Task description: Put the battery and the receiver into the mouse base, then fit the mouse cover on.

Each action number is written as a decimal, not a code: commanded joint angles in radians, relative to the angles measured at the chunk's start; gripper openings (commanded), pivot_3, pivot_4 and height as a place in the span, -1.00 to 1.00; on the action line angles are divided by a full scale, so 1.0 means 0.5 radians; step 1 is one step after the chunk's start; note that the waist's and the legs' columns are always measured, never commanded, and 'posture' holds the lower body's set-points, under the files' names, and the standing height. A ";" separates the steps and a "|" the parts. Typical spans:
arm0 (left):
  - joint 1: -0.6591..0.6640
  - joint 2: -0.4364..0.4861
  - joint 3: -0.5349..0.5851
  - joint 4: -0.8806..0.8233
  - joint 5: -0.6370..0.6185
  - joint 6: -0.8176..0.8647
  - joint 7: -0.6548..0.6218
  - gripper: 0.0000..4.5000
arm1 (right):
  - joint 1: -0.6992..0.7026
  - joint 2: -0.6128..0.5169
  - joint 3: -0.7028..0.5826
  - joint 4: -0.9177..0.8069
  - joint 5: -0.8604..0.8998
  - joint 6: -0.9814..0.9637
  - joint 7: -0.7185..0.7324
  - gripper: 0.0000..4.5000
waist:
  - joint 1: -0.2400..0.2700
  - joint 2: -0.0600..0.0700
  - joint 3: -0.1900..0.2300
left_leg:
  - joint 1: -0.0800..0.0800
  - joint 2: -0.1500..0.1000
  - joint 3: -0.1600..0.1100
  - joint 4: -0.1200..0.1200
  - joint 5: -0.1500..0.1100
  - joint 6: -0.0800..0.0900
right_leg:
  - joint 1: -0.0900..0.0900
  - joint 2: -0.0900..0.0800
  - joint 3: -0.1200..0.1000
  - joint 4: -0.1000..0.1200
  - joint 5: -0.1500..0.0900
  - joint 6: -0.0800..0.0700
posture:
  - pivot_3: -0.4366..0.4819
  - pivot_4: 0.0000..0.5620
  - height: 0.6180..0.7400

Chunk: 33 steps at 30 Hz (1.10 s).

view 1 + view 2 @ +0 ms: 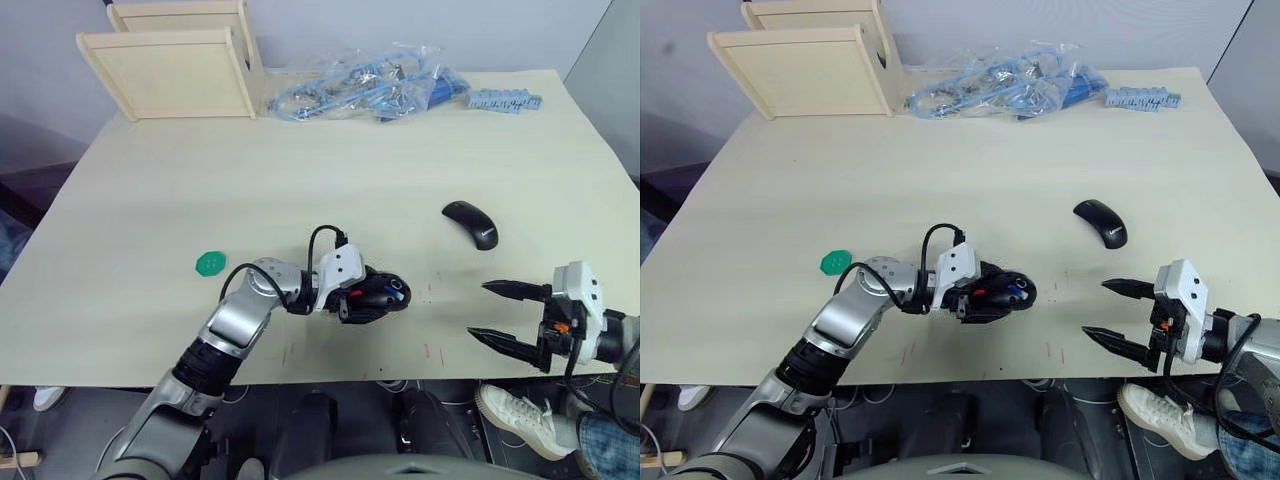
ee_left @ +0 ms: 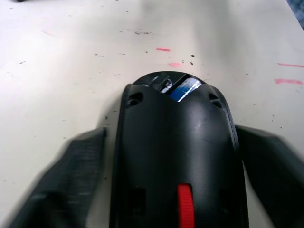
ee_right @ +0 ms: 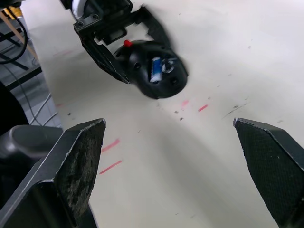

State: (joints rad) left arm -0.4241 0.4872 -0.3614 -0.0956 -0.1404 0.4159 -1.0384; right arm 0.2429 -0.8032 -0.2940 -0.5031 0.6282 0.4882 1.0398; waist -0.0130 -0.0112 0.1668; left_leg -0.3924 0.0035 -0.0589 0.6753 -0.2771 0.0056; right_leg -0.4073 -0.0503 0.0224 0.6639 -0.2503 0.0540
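Battery [image 2: 186,89] inside mouse base [image 2: 175,156]

A pale wooden surface [image 1: 300,170] with small red marks stands before a grey wall [image 1: 330,25]. Two light wooden box frames [image 1: 170,70] rest at its far left corner. Below the near edge the floor [image 1: 340,420] is dark.

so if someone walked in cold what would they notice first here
Probably the left gripper near the front-middle of the pale wooden table, its black fingers either side of the black oval mouse base with red scroll wheel, a small blue-and-white battery sitting in it. Next, the right gripper open at the table's front right, and the smooth all-black mouse cover lying alone beyond it.
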 commanded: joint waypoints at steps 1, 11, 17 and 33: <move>0.014 -0.001 0.114 -0.069 -0.085 -0.017 0.021 0.99 | 0.029 0.010 -0.072 -0.049 0.016 -0.071 0.001 1.00 | 0.001 0.000 0.000 | 0.000 0.000 0.000 0.000 0.000 0.000 | 0.000 0.000 0.000 0.000 0.000 0.000 | -0.05 -0.47 1.00; 0.374 0.240 0.520 -0.450 -0.445 0.082 -0.037 0.99 | 0.000 0.078 -0.106 0.039 0.006 -0.105 -0.134 1.00 | 0.003 0.000 0.000 | 0.000 0.001 -0.001 0.000 0.000 0.000 | 0.000 -0.001 0.000 0.000 0.000 0.000 | -0.05 -0.47 1.00; 0.943 0.313 1.015 -0.732 -0.774 0.145 0.031 0.99 | -0.208 0.089 -0.075 0.111 -0.066 0.029 -0.410 1.00 | -0.015 0.001 0.001 | 0.003 0.005 0.000 -0.003 0.000 -0.001 | -0.001 0.000 0.007 -0.002 0.000 0.000 | -0.05 -0.47 1.00; 1.684 0.179 1.643 -0.716 -1.270 -0.274 -0.301 0.99 | -0.796 0.059 0.128 0.395 -0.264 0.489 -0.831 1.00 | -0.003 0.001 0.000 | 0.019 0.005 0.019 -0.010 0.000 0.000 | 0.007 0.001 0.015 -0.003 -0.002 -0.002 | -0.05 -0.47 1.00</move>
State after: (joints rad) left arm 0.4096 0.5822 0.4341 -0.4490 -0.7523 0.3124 -1.1722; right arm -0.1204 -0.7620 -0.2299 -0.3189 0.4864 0.7065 0.6178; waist -0.0146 -0.0107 0.1670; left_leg -0.3833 0.0060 -0.0495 0.6701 -0.2773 0.0054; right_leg -0.4040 -0.0497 0.0297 0.6620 -0.2511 0.0529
